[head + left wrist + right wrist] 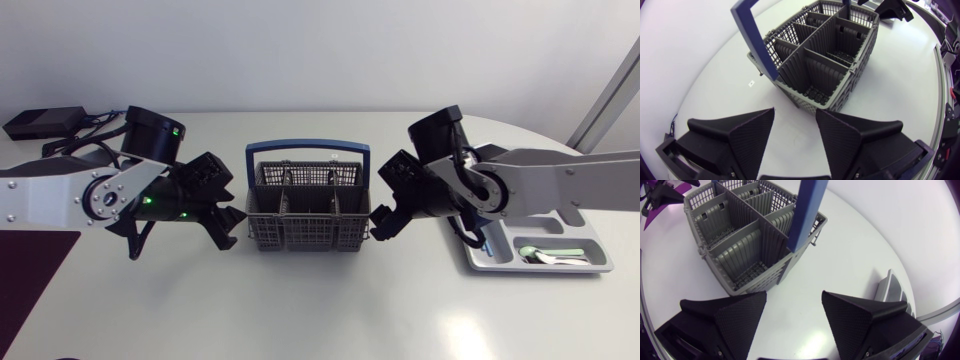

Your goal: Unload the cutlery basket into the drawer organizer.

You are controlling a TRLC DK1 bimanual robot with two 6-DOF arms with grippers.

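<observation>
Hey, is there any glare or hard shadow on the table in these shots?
Head view: one bright reflection on the table near the drawer organizer, soft shadow under the cutlery basket. Left wrist view: even light; right wrist view: bright reflection on the table between the gripper fingers; in both, only faint shadow beside the basket.

Readable text, labels, numbers, signs: we find none. One entry only: a small mark (751, 83) on the table (705, 60), near the basket (825, 55), too small for us to read.

Plastic basket (300, 232) (matt, ribbed walls)
</observation>
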